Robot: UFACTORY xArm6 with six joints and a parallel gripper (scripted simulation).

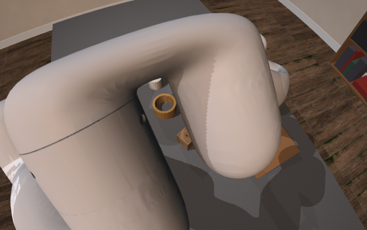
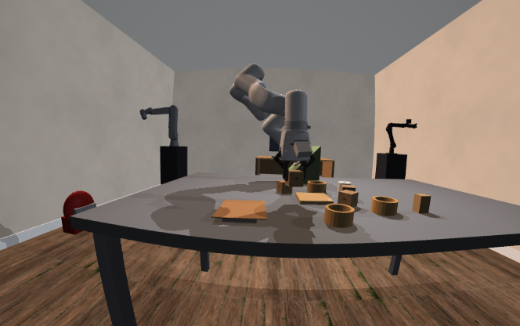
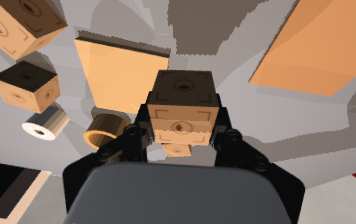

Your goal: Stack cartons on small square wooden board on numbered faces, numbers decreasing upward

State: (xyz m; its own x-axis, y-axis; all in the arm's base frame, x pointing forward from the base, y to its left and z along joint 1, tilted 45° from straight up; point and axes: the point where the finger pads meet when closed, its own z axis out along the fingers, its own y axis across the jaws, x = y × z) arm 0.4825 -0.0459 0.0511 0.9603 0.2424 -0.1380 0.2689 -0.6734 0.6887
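Note:
My gripper [image 2: 295,173] [image 3: 183,103] is shut on a carton [image 2: 294,179] [image 3: 184,112] and holds it above the grey table. The carton looks level, with a ringed mark on its visible side; its underside is hidden. A second carton [image 2: 283,187] [image 3: 177,149] stands on the table behind it. Two more cartons [image 2: 348,198] [image 3: 30,86] stand beyond the small wooden board [image 2: 313,197] [image 3: 122,75]. The board carries nothing visible. The top view shows one carton [image 1: 182,138] beside the arm, which hides the gripper. No printed number is readable.
A larger orange panel [image 1: 288,147] [image 2: 240,210] [image 3: 305,55] lies on the other side of the gripper from the board. Wooden rings [image 2: 339,216] [image 2: 384,206], another ring [image 1: 164,114] [image 3: 106,134], a white cylinder [image 1: 155,84] [image 3: 47,125] and a tall block [image 2: 421,204] stand around.

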